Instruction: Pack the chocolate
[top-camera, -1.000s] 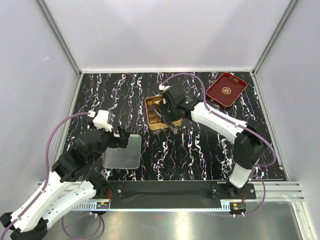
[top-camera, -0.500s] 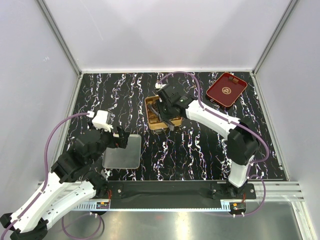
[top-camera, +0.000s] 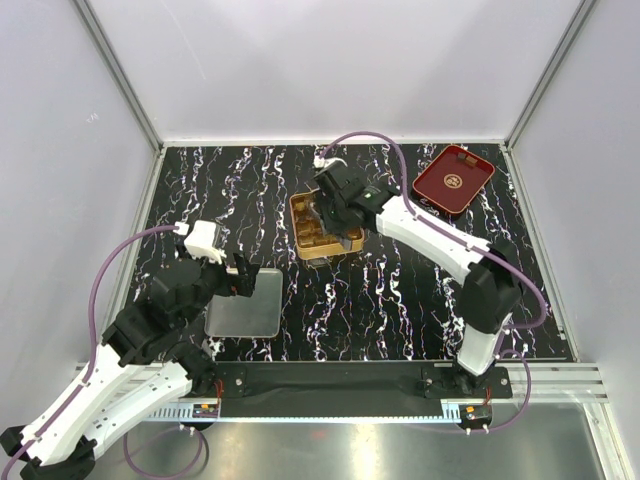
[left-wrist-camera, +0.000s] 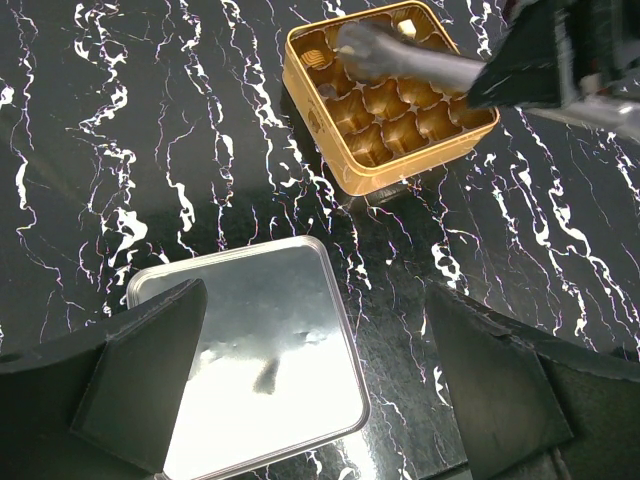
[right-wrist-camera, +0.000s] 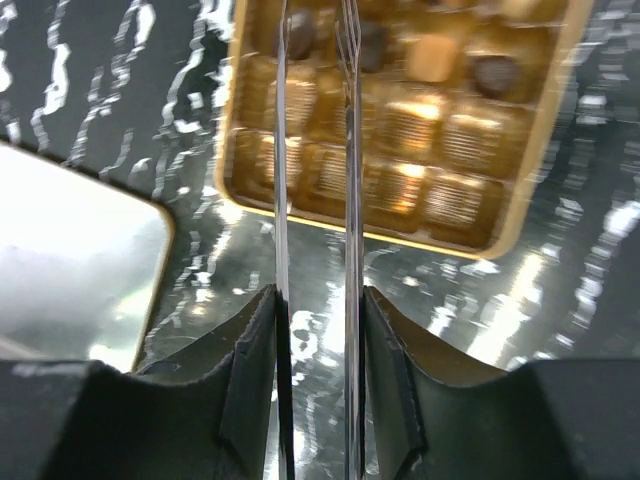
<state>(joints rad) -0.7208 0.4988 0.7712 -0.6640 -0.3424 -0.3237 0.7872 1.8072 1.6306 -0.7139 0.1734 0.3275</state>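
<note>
**A:** Over the gold tin (top-camera: 322, 228), why's the right gripper (right-wrist-camera: 314, 60) hanging there?

**B:** Guessing it's dropping chocolate (right-wrist-camera: 493, 72) into a cell; a few pieces sit in the far row. Fingers slightly apart, can't tell if anything's between them. Left gripper (left-wrist-camera: 315, 385) gapes wide above the silver tray (left-wrist-camera: 250, 370).

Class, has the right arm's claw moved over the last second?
Yes. The right claw has shifted slightly away from the bases, further over the gold square tin.
</note>
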